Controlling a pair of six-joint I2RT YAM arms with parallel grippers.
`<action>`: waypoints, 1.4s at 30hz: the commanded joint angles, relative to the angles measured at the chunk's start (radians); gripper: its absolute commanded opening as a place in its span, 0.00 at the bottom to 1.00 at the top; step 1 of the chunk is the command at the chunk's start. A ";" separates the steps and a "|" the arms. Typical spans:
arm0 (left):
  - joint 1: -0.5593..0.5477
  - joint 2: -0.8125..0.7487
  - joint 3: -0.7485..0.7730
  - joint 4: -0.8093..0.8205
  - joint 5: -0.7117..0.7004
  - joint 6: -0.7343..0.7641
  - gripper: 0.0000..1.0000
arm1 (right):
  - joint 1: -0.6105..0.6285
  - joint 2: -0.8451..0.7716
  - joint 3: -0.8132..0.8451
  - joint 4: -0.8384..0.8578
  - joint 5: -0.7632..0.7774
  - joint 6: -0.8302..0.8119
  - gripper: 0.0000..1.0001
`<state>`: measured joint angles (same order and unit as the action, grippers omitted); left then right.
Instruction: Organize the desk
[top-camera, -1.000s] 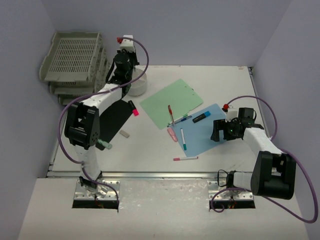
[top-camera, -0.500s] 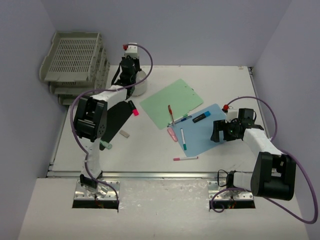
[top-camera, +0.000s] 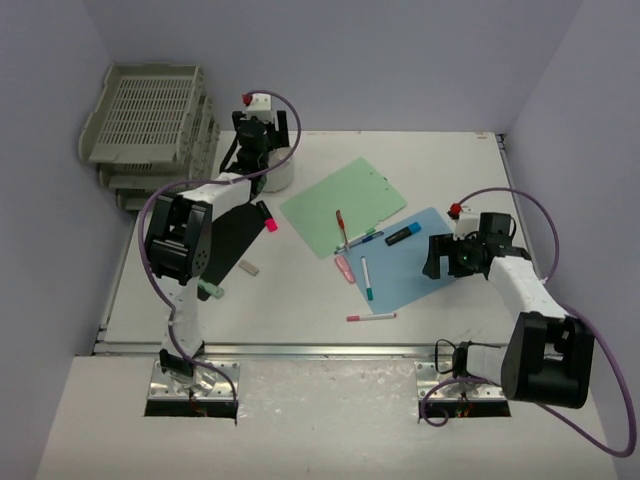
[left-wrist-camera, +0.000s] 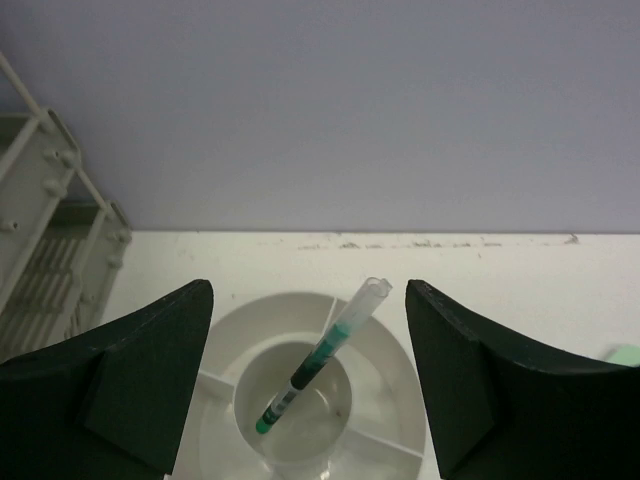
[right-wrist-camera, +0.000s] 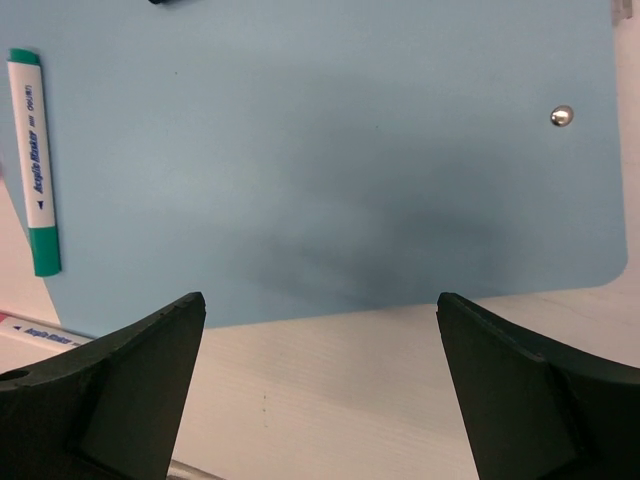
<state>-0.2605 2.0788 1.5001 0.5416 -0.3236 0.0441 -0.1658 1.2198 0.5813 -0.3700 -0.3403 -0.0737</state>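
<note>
Desk: the big white desk (top-camera: 450, 170) fills the middle of the top view. A metal rail (top-camera: 300, 350) runs along its bottom edge.
Left gripper: the left gripper (left-wrist-camera: 308, 300) hangs at the upper left of the desk, right above a white round holder (left-wrist-camera: 395, 395). Its two fingers are wide apart and hold nothing.
Holder: it has a cup in the middle and other parts around it. Its bottom is cut off in the left wrist view. In the top view the arm hides most of it.
Green pen: a green pen (left-wrist-camera: 318, 357) leans in the middle cup. Its clear end pokes over the rim toward the upper right.
Right gripper: the right gripper (right-wrist-camera: 320, 300) hangs over the edge of a blue sheet (right-wrist-camera: 330, 150) at the right of the desk. Its fingers are wide apart with nothing between them.
Blue sheet: a silver stud (right-wrist-camera: 562, 116) sits near its upper right corner. A white marker (right-wrist-camera: 33, 165) with green ends lies on its left side.
Cut off: another marker (right-wrist-camera: 40, 333) peeks in at the lower left of the right wrist view. I cannot see most of it.
Green sheet: the green sheet (top-camera: 345, 205) lies in the middle of the desk. A red pen (top-camera: 341, 227) rests on its lower edge.
Black sheet: a black sheet (top-camera: 228, 235) lies at the left, partly under the left arm. A pink marker (top-camera: 266, 218) sits at its upper right corner.
Small bits: a pink thing (top-camera: 345, 268) lies just left of the blue sheet. It is too small to name.
Trays: grey trays (top-camera: 150, 110) are stacked in the upper left corner.
</note>
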 joint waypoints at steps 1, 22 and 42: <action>0.009 -0.192 -0.042 -0.068 0.045 -0.086 0.77 | 0.033 0.020 0.175 -0.049 0.024 0.037 0.99; 0.011 -1.100 -0.496 -0.742 0.014 -0.130 0.90 | 0.483 0.842 1.251 -0.440 0.258 0.212 0.47; 0.011 -1.202 -0.677 -0.746 0.005 -0.205 0.91 | 0.680 1.150 1.477 -0.352 0.488 0.367 0.42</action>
<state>-0.2600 0.9123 0.8547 -0.2296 -0.3174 -0.1381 0.5194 2.3083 1.9952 -0.7342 0.0922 0.2703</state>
